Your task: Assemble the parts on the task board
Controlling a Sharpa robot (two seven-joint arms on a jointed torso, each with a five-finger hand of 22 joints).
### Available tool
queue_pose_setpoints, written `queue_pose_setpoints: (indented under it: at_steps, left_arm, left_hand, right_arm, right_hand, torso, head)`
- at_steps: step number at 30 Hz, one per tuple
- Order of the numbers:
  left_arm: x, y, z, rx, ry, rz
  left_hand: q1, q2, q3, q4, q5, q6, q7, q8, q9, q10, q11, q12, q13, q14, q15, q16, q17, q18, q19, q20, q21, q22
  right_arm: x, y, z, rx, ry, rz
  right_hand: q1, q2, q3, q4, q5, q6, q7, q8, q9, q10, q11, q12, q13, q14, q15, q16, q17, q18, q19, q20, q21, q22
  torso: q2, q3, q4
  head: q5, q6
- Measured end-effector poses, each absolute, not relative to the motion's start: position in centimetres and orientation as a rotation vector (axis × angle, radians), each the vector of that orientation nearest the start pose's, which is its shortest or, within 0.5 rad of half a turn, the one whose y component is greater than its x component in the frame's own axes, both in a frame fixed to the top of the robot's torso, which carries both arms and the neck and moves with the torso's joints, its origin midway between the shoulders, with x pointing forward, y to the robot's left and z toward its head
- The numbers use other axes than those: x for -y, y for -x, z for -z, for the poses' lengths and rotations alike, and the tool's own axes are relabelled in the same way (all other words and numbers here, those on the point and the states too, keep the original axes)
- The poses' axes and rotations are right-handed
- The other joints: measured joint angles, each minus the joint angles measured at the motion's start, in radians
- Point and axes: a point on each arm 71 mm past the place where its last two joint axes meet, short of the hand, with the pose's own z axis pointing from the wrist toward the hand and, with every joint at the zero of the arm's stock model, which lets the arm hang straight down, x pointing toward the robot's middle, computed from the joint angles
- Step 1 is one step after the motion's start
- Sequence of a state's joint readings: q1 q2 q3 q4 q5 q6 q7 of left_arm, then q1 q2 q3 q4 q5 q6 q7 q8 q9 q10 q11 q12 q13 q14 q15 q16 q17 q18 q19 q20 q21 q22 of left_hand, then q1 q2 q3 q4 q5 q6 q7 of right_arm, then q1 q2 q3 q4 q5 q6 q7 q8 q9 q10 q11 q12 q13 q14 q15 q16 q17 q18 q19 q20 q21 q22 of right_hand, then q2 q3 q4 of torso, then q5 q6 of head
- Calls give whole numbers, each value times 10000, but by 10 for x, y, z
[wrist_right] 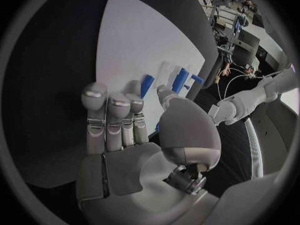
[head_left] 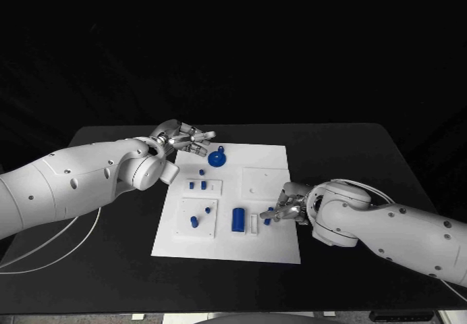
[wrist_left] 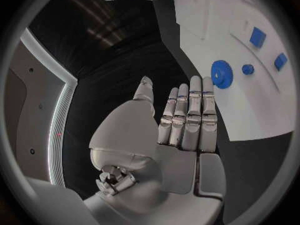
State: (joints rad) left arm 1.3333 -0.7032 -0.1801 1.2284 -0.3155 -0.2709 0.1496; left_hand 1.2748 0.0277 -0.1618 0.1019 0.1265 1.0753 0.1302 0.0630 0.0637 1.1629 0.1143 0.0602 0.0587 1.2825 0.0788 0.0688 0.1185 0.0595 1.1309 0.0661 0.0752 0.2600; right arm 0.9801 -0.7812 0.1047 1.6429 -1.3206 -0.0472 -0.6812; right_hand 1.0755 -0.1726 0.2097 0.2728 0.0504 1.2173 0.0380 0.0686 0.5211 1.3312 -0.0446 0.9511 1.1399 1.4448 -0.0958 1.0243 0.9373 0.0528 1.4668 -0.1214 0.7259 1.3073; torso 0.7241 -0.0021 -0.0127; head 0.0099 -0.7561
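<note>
The white task board (head_left: 272, 236) lies in the middle of the black table. On it are a blue gear (head_left: 218, 159), a blue cylinder (head_left: 238, 219) and several small blue parts (head_left: 195, 220). My left hand (head_left: 183, 140) hovers at the board's far left corner, fingers straight and holding nothing; in its wrist view the gear (wrist_left: 221, 74) lies just beyond the fingertips (wrist_left: 195, 85). My right hand (head_left: 284, 209) is low over the board's right side, fingertips beside a small blue part (head_left: 268, 221). In the right wrist view its fingers (wrist_right: 109, 107) are curled, with a blue part (wrist_right: 147, 85) past them, and nothing is plainly gripped.
Raised white plates (head_left: 262, 181) sit on the board, and a narrow white holder (head_left: 254, 225) stands right of the cylinder. Cables (head_left: 59, 243) trail over the table at the left. Bare black table (head_left: 360, 155) surrounds the board.
</note>
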Motion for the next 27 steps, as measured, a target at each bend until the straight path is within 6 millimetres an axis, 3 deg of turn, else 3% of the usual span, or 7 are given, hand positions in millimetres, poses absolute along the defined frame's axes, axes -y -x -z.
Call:
queue_pose_setpoints:
  at_steps: [3, 5, 7, 10, 13, 21, 27]
  left_arm:
    - [-226, -547, 184, -16781, 8215, 11330]
    - [-226, -547, 184, -16784, 8212, 11336]
    - [-226, -547, 184, -16786, 8210, 11337]
    - [-226, -547, 184, -16791, 8213, 11335]
    - [-227, -547, 184, -16798, 8216, 11330]
    - [-227, -547, 184, -16840, 8218, 11331]
    - [-227, -547, 184, -16886, 8224, 11317]
  left_hand:
    - [0, 0, 0, 0, 0, 0, 0, 0, 0, 0, 0, 0, 0, 0, 0, 0, 0, 1, 0, 0, 0, 0]
    - [0, 0, 0, 0, 0, 0, 0, 0, 0, 0, 0, 0, 0, 0, 0, 0, 0, 1, 0, 0, 0, 0]
    - [0, 0, 0, 0, 0, 0, 0, 0, -1, 0, 0, 0, 0, 0, 0, 0, 0, 1, 0, 0, 0, 0]
    - [0, 0, 0, 0, 0, 0, 0, 0, -1, 0, 0, 0, 0, 0, 0, 0, 0, 1, 0, 0, 0, 0]
    - [0, 0, 0, 0, 0, 0, 0, 0, -1, 0, 0, 0, 0, 0, 0, 0, -1, 0, 0, 0, 0, 0]
    - [0, 0, 0, 0, 0, 0, 0, 0, -1, 0, 0, 0, 0, 0, 0, 0, -1, 1, 0, 0, 0, 0]
    - [0, 0, 0, 0, 0, 0, 0, 0, -1, 0, 0, 0, 0, 0, 0, 0, 1, 1, 0, 0, 0, 0]
  right_arm:
    - [163, -438, 253, -21739, -1787, -3563]
    - [160, -440, 253, -21570, -1572, -3449]
    - [159, -441, 253, -21416, -1345, -3316]
    - [155, -442, 255, -21138, -824, -3077]
    - [150, -443, 257, -20833, -257, -2805]
    - [140, -445, 255, -20069, 828, -2373]
    - [137, -442, 254, -19810, 1254, -2318]
  right_hand:
    - [3, 3, -10, 33, 0, 0, 0, 4, 3, 0, 0, 0, 2, 0, 0, 0, 4, 0, 0, 0, 0, 0]
    - [250, 64, 185, -259, 0, -20, 10, -1, 1593, 3, -3, 0, 1, 0, 0, 0, 4, 0, 0, 0, 0, 0]
    - [394, 55, 374, -668, 0, -20, 11, 4, 1597, 20, -20, 0, -10, 0, 0, 0, 4, 1, 0, 0, 0, 0]
    - [647, 41, 483, -1192, 0, -18, 11, 9, 2850, 20, -20, 0, -16, 0, 0, 0, 4, 1, 0, 0, 0, 0]
    - [646, 40, 581, -1616, 0, 18, -23, 9, 4859, 20, -20, 0, -16, 0, 0, 0, 3, 1, 0, 0, 23, 0]
    - [587, -18, 986, -2294, -71, 96, -25, 0, 5119, 55, -56, 0, 15, 0, 0, 0, 3, 2, 0, 0, 57, 0]
    - [575, -28, 1083, -2692, -88, 96, -25, -2, 4465, 55, -56, 0, 15, 0, 0, -7, -6, 1, 0, 0, 57, 2]
  torso:
    - [0, -6, -3]
    - [0, -7, -3]
    - [0, -7, -3]
    - [-1, -6, -3]
    - [-2, -3, -3]
    - [-6, -1, -7]
    - [-7, -1, -16]
  head:
    - [16, -6]
    - [26, -16]
    - [31, -24]
    - [34, -30]
    - [34, -32]
    - [8, -37]
    - [0, -46]
